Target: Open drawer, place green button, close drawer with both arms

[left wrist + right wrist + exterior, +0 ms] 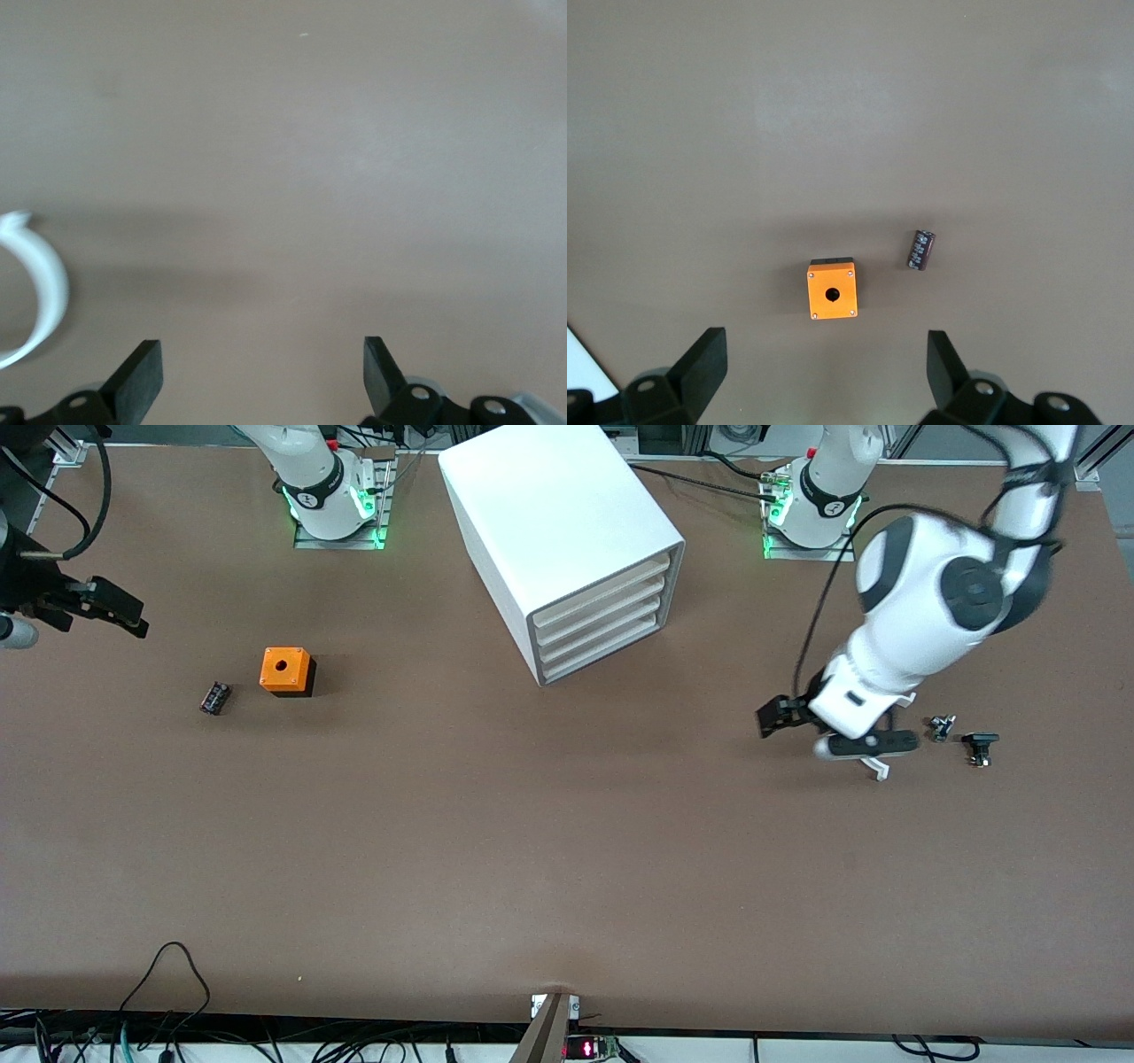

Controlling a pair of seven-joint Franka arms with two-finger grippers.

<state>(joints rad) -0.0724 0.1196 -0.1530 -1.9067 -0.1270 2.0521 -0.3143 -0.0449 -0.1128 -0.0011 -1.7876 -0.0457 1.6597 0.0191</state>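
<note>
The drawer (pixel 604 647) is seen shut at the cabinet's (pixel 549 522) bottom. The button (pixel 941 728) lies toward the left arm's end, beside the left gripper (pixel 772 716), fingers apart. The right gripper (pixel 111 611) is held high, fingers apart.

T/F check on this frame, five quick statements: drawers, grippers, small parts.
1. All the drawers of the big white boxy cabinet are shut. True.
2. The left gripper holds the button. False: its fingers are open over the brown table.
3. The orange cube with a hole sits inside a drawer. False: it stands on the table toward the right arm's end.
4. The right gripper is open. True.
5. A small dark part lies beside the orange cube. True.
</note>
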